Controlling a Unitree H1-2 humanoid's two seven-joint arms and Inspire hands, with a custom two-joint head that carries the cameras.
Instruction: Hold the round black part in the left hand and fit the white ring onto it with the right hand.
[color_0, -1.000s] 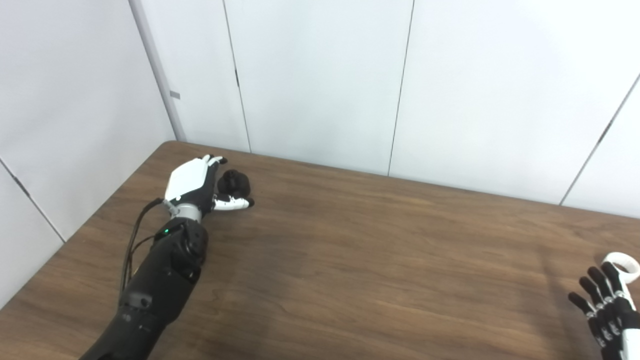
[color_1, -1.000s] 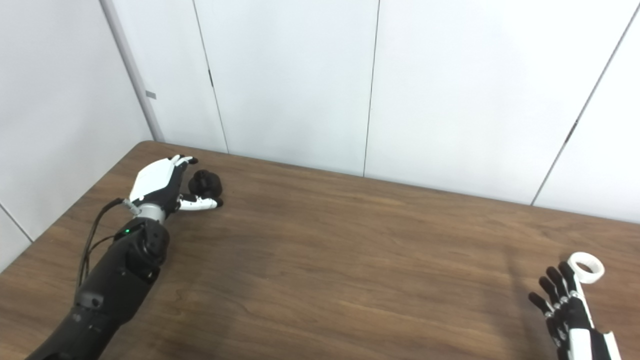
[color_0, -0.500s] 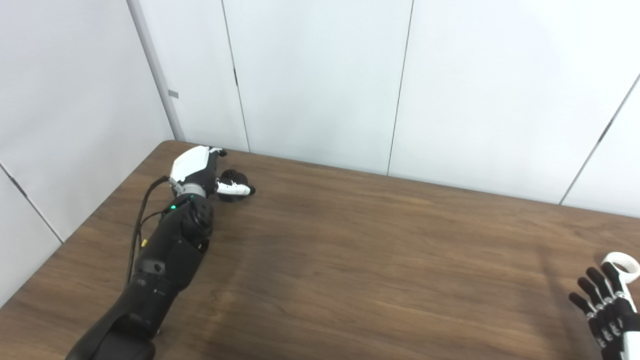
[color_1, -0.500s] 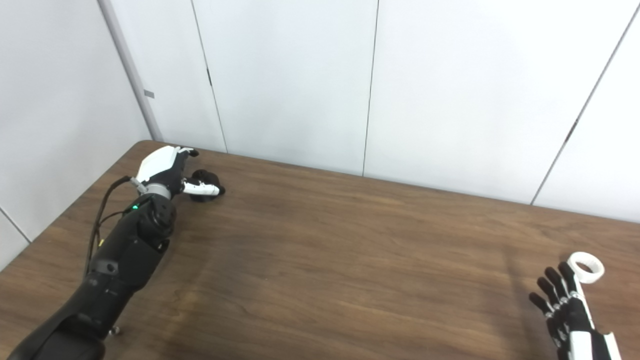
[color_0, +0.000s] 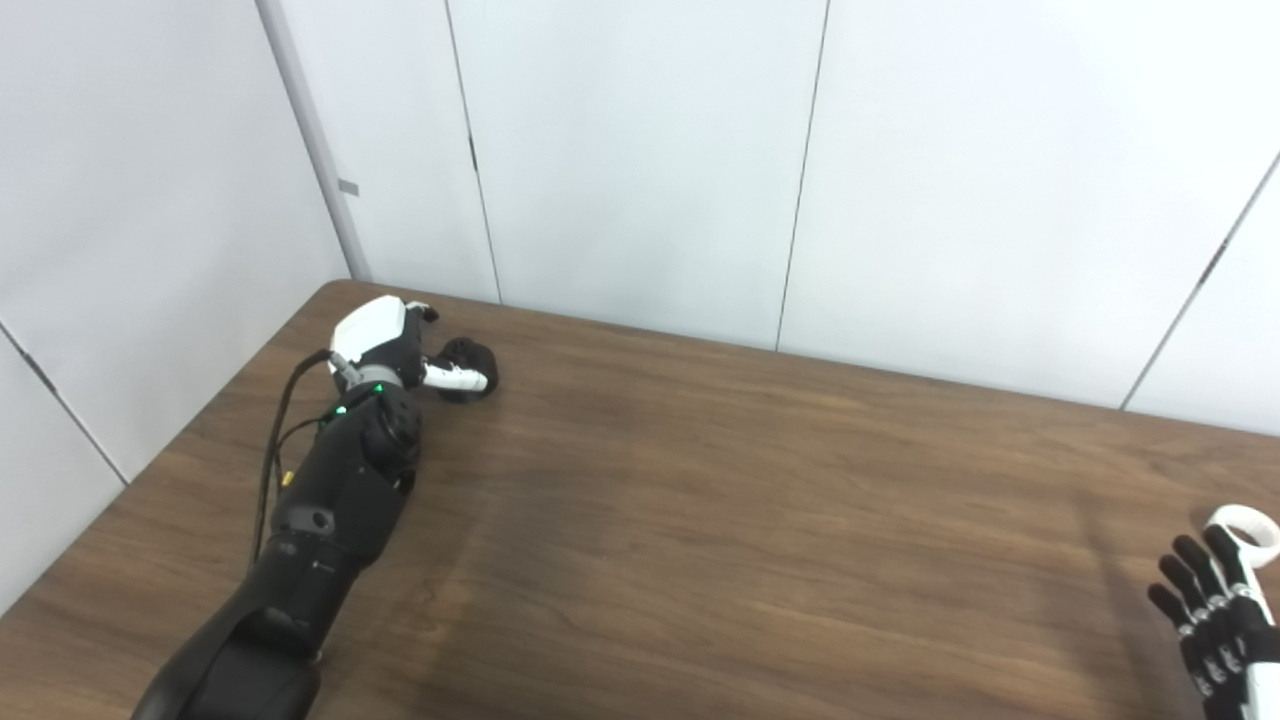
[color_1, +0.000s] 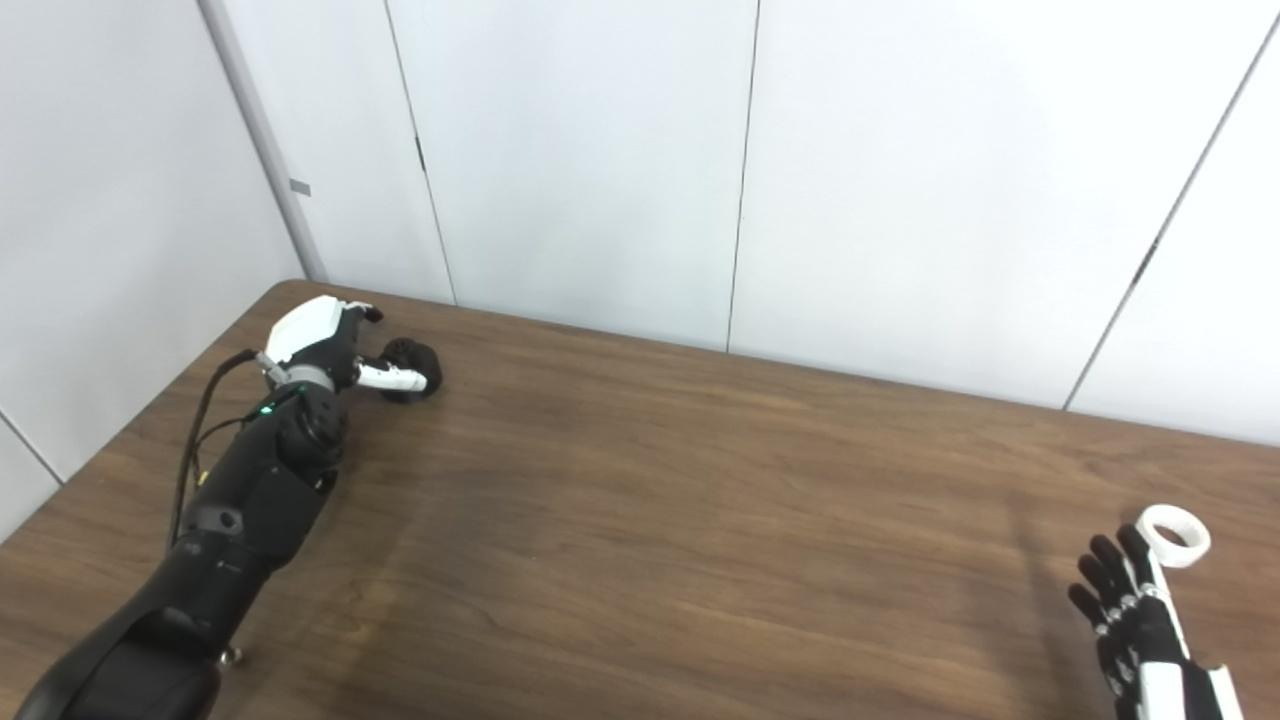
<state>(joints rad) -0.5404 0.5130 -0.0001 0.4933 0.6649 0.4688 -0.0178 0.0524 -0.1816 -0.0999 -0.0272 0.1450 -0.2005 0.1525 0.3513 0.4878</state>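
Observation:
The round black part (color_0: 473, 353) lies on the brown table (color_0: 700, 500) at the far left corner. My left hand (color_0: 384, 341) is low beside it, open, with the white thumb in front of the part and the fingers curled past its far side; I cannot tell if they touch it. The white ring (color_1: 1172, 535) lies flat on the table at the right edge. My right hand (color_1: 1132, 615) is open with its fingers spread, its fingertips just short of the ring, and holds nothing.
White wall panels (color_0: 640, 160) stand close behind the table's far edge and along its left side. A black cable (color_0: 280, 420) runs along my left forearm. The table's middle is bare wood.
My left hand has reached farther and dropped lower, so the thumb now lies in front of the black part. My right hand has barely moved. The ring has stayed put.

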